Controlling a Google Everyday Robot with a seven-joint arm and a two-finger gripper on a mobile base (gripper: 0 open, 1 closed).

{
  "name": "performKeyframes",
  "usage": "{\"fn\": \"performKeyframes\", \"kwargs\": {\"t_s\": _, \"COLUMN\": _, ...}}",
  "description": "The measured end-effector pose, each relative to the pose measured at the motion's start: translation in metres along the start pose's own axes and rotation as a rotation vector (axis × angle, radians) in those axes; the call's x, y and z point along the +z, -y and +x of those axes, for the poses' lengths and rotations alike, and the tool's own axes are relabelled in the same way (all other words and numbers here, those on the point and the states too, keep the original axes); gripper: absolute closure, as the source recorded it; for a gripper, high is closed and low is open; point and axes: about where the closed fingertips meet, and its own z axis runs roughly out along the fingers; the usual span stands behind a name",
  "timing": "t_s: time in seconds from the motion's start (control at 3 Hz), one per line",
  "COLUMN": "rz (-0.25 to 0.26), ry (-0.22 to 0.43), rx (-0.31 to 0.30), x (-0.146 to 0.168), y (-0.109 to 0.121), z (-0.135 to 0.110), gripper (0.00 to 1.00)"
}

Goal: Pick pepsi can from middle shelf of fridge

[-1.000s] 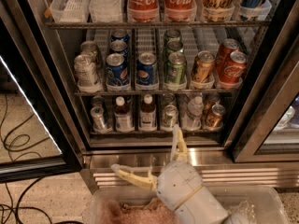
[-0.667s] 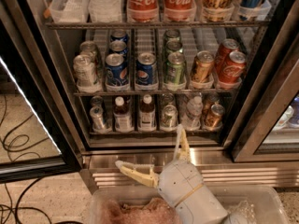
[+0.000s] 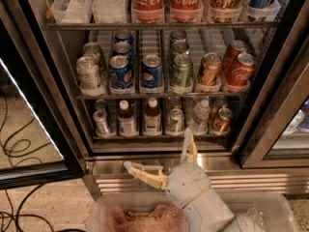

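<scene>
The fridge (image 3: pixel 58 105) stands open in front of me. Its middle shelf (image 3: pixel 159 95) holds a row of cans in pale lane trays. Two blue pepsi cans stand at the front, one (image 3: pixel 120 73) left of the other (image 3: pixel 151 72), and more pepsi cans (image 3: pixel 124 37) line up behind them. A green can (image 3: pixel 180 72) stands to their right, then a gold can (image 3: pixel 209 70) and red Coca-Cola cans (image 3: pixel 240 69). My gripper (image 3: pixel 157 153) is low, in front of the steel base panel, well below the middle shelf. It is open, its two pale fingers (image 3: pixel 145 173) spread wide with nothing between them.
Coca-Cola cans and other cans line the shelf above. Small bottles and cans (image 3: pixel 140 117) fill the shelf below. Silver cans (image 3: pixel 89 74) stand at the middle shelf's left end. A steel-grey door frame (image 3: pixel 275 110) angles in at right. A clear bin (image 3: pixel 270 211) lies under my arm. Cables (image 3: pixel 19 149) trail on the floor at left.
My gripper has sunk slightly and shifted a little toward the fridge. The cans have not moved.
</scene>
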Motion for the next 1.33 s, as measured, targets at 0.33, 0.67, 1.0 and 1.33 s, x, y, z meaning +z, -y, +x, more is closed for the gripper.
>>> {"fn": "performKeyframes", "kwargs": {"t_s": 0.33, "rz": 0.007, "ry": 0.025, "rx": -0.010, "x": 0.005, "y": 0.014, "z": -0.004, "gripper": 0.00}}
{"fn": "performKeyframes", "kwargs": {"t_s": 0.67, "rz": -0.006, "ry": 0.046, "rx": -0.065, "x": 0.012, "y": 0.017, "z": -0.019, "gripper": 0.00}}
{"fn": "performKeyframes", "kwargs": {"t_s": 1.0, "rz": -0.048, "ry": 0.043, "rx": -0.116, "x": 0.026, "y": 0.005, "z": -0.026, "gripper": 0.00}}
{"fn": "performKeyframes", "kwargs": {"t_s": 1.33, "rz": -0.090, "ry": 0.025, "rx": -0.157, "x": 0.039, "y": -0.013, "z": -0.024, "gripper": 0.00}}
